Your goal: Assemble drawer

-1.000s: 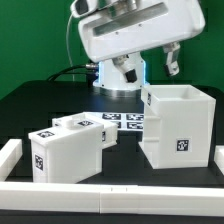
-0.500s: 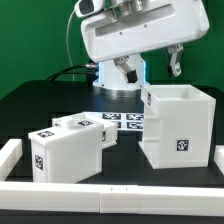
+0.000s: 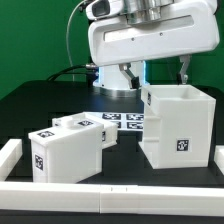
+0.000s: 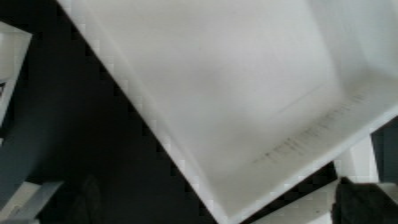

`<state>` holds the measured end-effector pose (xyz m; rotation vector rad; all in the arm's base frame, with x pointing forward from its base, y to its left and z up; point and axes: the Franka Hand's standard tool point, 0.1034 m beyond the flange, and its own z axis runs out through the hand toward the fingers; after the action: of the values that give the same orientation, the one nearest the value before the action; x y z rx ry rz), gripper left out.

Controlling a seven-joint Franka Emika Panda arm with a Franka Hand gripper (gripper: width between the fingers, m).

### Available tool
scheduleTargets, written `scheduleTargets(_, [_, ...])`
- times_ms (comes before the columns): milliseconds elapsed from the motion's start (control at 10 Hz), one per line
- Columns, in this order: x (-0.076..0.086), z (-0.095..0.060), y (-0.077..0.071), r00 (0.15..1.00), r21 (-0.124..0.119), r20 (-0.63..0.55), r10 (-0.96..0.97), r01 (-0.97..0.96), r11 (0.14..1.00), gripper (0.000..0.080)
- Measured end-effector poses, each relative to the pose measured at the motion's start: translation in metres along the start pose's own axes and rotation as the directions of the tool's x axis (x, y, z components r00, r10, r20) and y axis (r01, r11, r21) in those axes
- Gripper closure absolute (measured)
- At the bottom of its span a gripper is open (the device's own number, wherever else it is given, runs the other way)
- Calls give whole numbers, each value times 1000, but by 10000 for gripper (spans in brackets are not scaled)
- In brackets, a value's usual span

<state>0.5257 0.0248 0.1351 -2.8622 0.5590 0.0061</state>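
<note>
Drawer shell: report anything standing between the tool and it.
Nothing visible does. The open tool hangs over the drawer shell; the wrist view shows only its white surface ahead. The trays lie aside, at the exterior view's left.

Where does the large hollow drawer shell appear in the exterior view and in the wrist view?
Exterior view: the shell stands upright on the exterior view's right.
Wrist view: the shell fills most of the picture.
Shared landmark: the black table beside it.
</note>
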Motion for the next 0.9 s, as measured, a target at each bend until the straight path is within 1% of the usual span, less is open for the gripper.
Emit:
scheduleTargets(200, [-1,1,1,1000,-1,1,-2,2,1000,150])
scheduleTargets(300, [-2,8,8,989,-43,-17,-147,147,988,150])
scheduleTargets(400, [-4,13,11,961,-87,-5,-275,273,958,150])
scheduleTargets(500, [-5,17,8,937,-114,9,-350,349,930,150])
scheduleTargets(700, [-8,29,10,937,-106,16,-349,349,931,150])
scheduleTargets(900, [-6,34,21,930,-90,23,-366,367,926,150])
